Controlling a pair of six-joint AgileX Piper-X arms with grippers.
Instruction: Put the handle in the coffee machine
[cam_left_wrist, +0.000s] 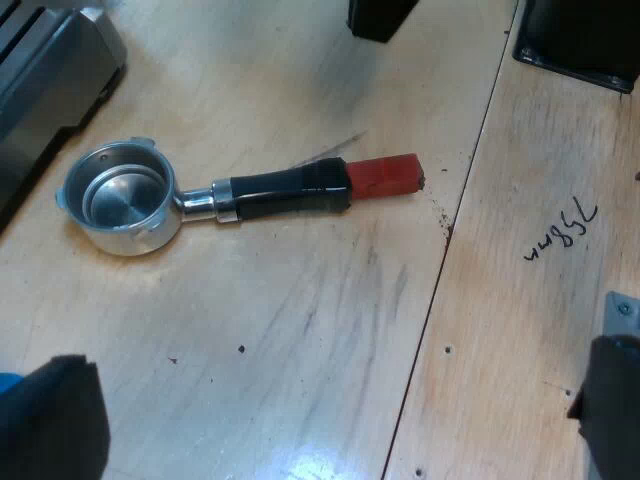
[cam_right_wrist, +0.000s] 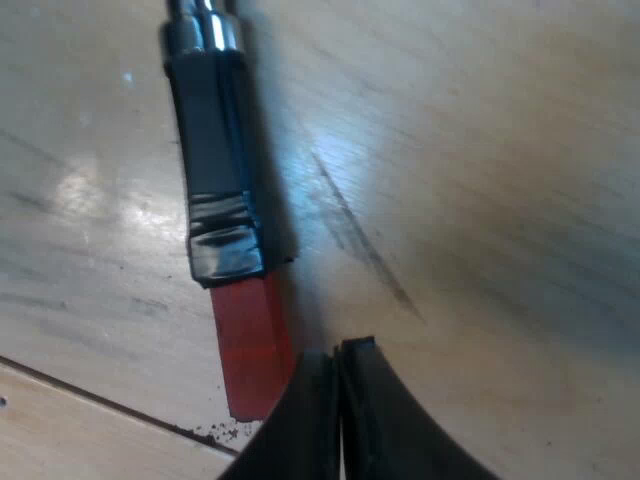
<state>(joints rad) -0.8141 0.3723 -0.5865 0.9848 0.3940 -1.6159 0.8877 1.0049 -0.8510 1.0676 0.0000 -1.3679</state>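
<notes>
Holder: lying flat on the wooden table, loose, not locked into the machine.
Cup end: metal, facing up, sitting near the machine.
Handle: black, pointing away from the machine and finishing in a red end.
Left gripper: hanging over the table with its 2 black fingers spread wide, gripping nothing, well apart from the holder.
Right gripper: its 2 fingers are squeezing together with nothing between them, just beside the red end; I cannot tell if they are touching it.
Cut off: in the right wrist view the handle is running out past its silver neck. The machine is peeking in as just a grey corner.
Hard to tell: a dark thing and a black boxy thing beyond the red end are getting cut off, so I cannot tell what they are.
Writing: dark marks on the table, upside down, reading 758mm.
</notes>
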